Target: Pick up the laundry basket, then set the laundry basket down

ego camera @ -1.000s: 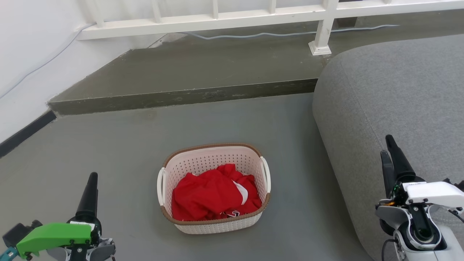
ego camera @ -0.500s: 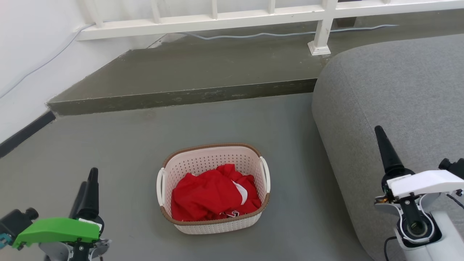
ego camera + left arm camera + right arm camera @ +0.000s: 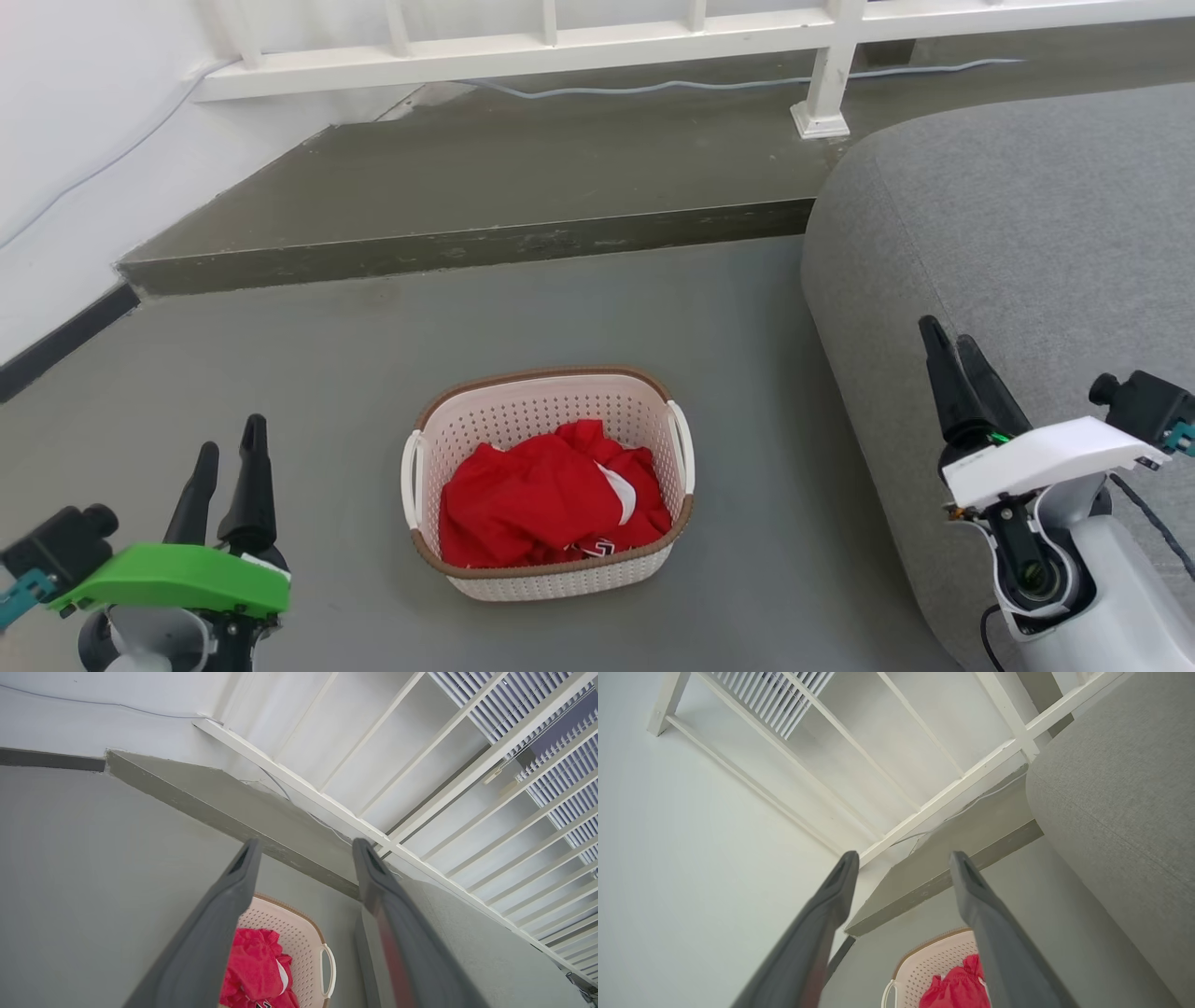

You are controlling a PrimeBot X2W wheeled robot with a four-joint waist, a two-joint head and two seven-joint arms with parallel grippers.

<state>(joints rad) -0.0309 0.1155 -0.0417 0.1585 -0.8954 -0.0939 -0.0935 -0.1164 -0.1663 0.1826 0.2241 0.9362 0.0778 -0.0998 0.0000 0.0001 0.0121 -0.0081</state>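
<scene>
Left pincer (image 3: pixel 230 435) released, right pincer (image 3: pixel 947 332) released too, hovering either side of the laundry basket (image 3: pixel 560 581), well apart from it.

One laundry basket (image 3: pixel 551 415), one garment (image 3: pixel 532 504), one sofa (image 3: pixel 1027 215), two hands (image 3: pixel 230 435) (image 3: pixel 946 332)

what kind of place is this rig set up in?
Probably a home-style living space, maybe a mock-up: a grey fabric sofa, a laundry basket holding red clothes on the bare floor, and a white railing above a raised step.
</scene>
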